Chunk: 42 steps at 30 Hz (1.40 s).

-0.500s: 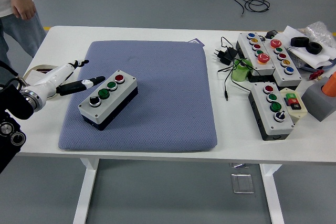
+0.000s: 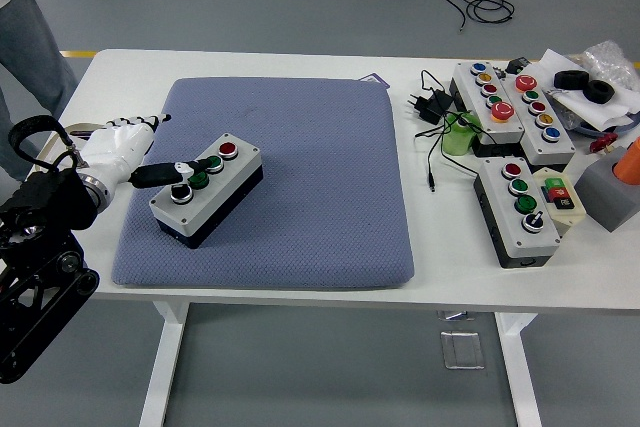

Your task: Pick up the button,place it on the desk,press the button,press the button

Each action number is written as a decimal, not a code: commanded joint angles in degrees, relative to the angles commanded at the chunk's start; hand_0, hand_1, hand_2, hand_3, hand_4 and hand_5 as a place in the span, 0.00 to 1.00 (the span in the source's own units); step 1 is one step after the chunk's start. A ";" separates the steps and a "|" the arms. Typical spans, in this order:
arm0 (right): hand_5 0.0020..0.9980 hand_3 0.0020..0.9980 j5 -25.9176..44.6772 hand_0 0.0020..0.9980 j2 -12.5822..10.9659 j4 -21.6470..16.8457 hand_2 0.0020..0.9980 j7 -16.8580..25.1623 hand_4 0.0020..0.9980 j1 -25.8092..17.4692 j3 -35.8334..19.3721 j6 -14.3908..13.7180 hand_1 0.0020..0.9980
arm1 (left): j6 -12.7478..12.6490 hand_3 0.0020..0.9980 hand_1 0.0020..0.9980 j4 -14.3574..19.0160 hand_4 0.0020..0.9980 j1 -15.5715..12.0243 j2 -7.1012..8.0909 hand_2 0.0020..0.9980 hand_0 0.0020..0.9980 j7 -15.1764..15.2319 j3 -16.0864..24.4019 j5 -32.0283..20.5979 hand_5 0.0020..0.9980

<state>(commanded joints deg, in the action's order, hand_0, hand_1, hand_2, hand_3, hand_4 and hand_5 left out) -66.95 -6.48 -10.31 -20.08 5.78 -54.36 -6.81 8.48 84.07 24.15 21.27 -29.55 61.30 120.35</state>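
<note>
Black and extended, one fingertip (image 2: 190, 167) of the white-shelled left hand (image 2: 125, 152) is laid on top of the grey four-button control box with a dark base (image 2: 207, 189), touching it at the green button second from the near end, between the black knob and the next green button; the remaining fingers are seen stretched out straight, with nothing gripped. The hand is carried by a black arm (image 2: 40, 247) entering from the left edge. The box is set diagonally on the left half of a blue-grey padded fabric mat (image 2: 300, 177), a red button at its far end. The mat is spread over a white table (image 2: 250, 59). To the right of the mat, well apart, several similar grey button boxes (image 2: 515, 209) are gathered with a black power adapter and cable (image 2: 430, 107). At the far left corner, a person in jeans (image 2: 25, 27) is partly seen.
</note>
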 joint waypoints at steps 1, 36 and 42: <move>0.25 0.57 -0.14 0.63 -0.01 0.00 0.62 -0.01 0.30 0.02 -0.02 0.04 0.55 | 0.08 1.00 1.00 -0.10 1.00 0.12 -0.57 1.00 1.00 -0.24 -0.31 -0.89 1.00; 0.25 0.57 -0.59 0.63 -0.07 0.00 0.62 0.01 0.31 0.32 -0.29 -0.01 0.55 | 5.33 1.00 1.00 -9.58 1.00 5.34 -5.97 1.00 0.92 -1.59 -7.56 6.78 0.71; 0.25 0.57 -0.54 0.63 -0.11 0.00 0.62 -0.01 0.31 0.36 -0.29 -0.03 0.55 | 5.13 1.00 0.88 -10.96 1.00 5.91 -6.27 0.95 0.78 -1.18 -8.06 7.42 0.52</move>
<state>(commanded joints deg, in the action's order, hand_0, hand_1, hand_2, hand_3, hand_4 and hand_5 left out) -67.49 -6.59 -10.31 -20.09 6.15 -54.65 -6.84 13.61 73.11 30.07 15.00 -30.73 53.25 127.78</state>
